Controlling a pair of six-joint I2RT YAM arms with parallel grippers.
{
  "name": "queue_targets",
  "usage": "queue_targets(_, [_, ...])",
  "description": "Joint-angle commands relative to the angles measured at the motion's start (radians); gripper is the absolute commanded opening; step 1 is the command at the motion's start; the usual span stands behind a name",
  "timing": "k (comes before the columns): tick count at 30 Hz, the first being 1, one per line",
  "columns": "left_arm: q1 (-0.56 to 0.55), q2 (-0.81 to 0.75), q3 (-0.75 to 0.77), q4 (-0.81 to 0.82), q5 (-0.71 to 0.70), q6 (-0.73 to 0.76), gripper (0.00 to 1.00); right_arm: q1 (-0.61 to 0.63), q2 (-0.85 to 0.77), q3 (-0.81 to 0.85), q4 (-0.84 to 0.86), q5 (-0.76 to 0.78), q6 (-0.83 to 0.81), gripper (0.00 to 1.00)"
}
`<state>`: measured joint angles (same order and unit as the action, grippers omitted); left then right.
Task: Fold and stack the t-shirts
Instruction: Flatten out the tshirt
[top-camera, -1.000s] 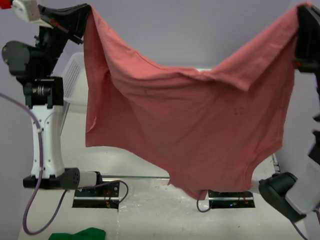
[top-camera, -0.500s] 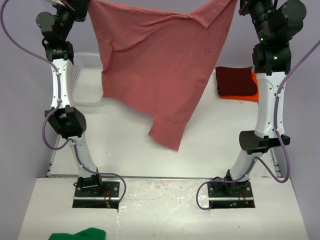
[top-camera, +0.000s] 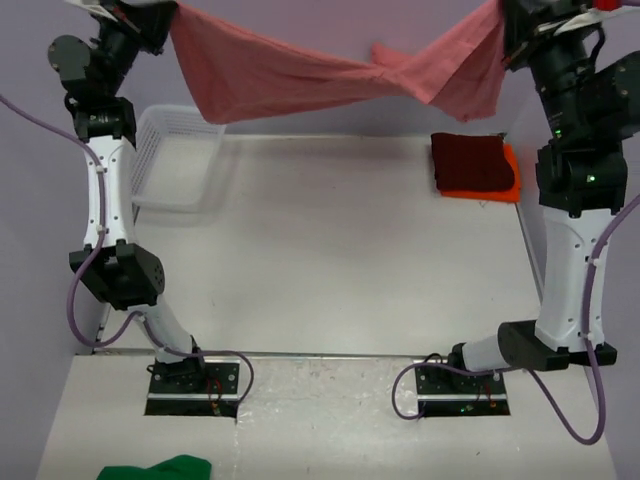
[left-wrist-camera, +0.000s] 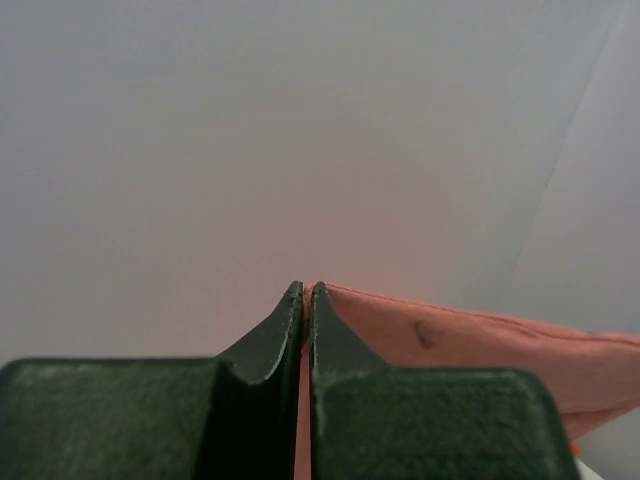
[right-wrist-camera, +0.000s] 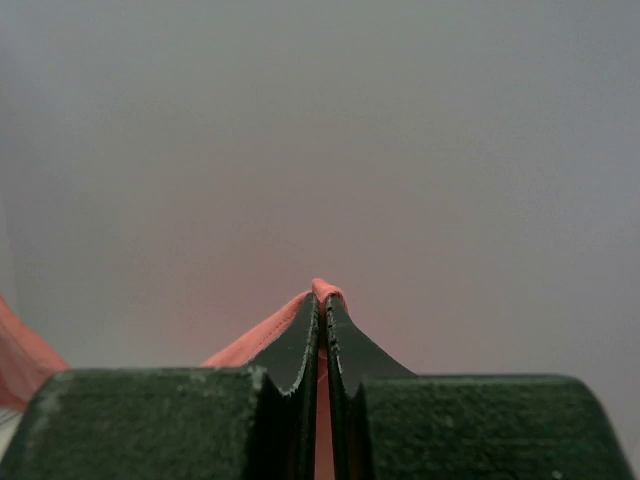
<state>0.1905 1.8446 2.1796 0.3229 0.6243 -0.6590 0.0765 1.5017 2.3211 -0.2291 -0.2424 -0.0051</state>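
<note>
The faded rose t-shirt (top-camera: 300, 75) hangs stretched in the air across the far side of the table, sagging in the middle. My left gripper (left-wrist-camera: 306, 292) is shut on its left corner, the rose cloth (left-wrist-camera: 480, 335) running off to the right. My right gripper (right-wrist-camera: 322, 298) is shut on the other corner, a fold of cloth (right-wrist-camera: 325, 288) poking out above its tips. In the top view both grippers lie at the upper frame edge, mostly hidden. A folded dark maroon t-shirt (top-camera: 472, 162) lies on a folded orange t-shirt (top-camera: 497, 188) at the far right.
A white mesh basket (top-camera: 175, 165) stands at the far left of the table (top-camera: 330, 260). A green cloth (top-camera: 160, 468) lies at the near edge, left of the left arm's base (top-camera: 190, 385). A plain wall stands behind the table.
Both arms have swung the rose t-shirt away from the camera to the far side. It hung low and broad before; now it is pulled out into a narrow band up high.
</note>
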Motion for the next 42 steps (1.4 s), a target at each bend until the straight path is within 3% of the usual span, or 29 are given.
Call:
queue_targets(1, [-0.051, 0.070, -0.232, -0.247, 0.058, 0.076, 0.00, 0.018, -0.022, -0.265, -0.204, 0.070, 0.120, 0.00])
queue_targets(3, [-0.136, 0.012, -0.420, -0.365, -0.034, 0.166, 0.00, 0.057, -0.121, -0.458, -0.333, 0.090, 0.151, 0.00])
queue_targets(5, [-0.190, -0.033, -0.503, -0.563, -0.148, 0.215, 0.00, 0.148, -0.202, -0.665, -0.392, 0.230, 0.212, 0.00])
queue_targets(8, [-0.266, -0.129, -0.697, -0.747, -0.277, 0.139, 0.00, 0.216, -0.354, -0.883, -0.560, 0.351, 0.367, 0.00])
queue_targets(9, [-0.278, -0.169, -0.830, -0.757, -0.275, 0.095, 0.00, 0.224, -0.415, -0.914, -0.594, 0.357, 0.420, 0.00])
queue_targets(12, [-0.284, -0.356, -1.039, -0.791, -0.313, 0.076, 0.00, 0.255, -0.507, -0.988, -0.688, 0.390, 0.459, 0.00])
queue_targets(15, [-0.283, -0.499, -1.144, -0.867, -0.343, 0.090, 0.00, 0.258, -0.627, -1.026, -0.739, 0.385, 0.490, 0.00])
queue_targets(20, [-0.283, -0.642, -1.195, -1.037, -0.389, 0.111, 0.00, 0.256, -0.748, -1.118, -0.779, 0.361, 0.508, 0.00])
queue_targets(25, [-0.281, -0.711, -1.195, -1.124, -0.469, 0.102, 0.00, 0.258, -0.742, -1.223, -0.783, 0.373, 0.510, 0.00])
queue_targets(34, [-0.281, -0.729, -1.262, -1.179, -0.451, 0.107, 0.00, 0.258, -0.767, -1.302, -0.777, 0.388, 0.524, 0.00])
queue_targets(42, [-0.281, -0.763, -1.279, -1.213, -0.514, 0.062, 0.00, 0.259, -0.739, -1.260, -0.750, 0.442, 0.527, 0.00])
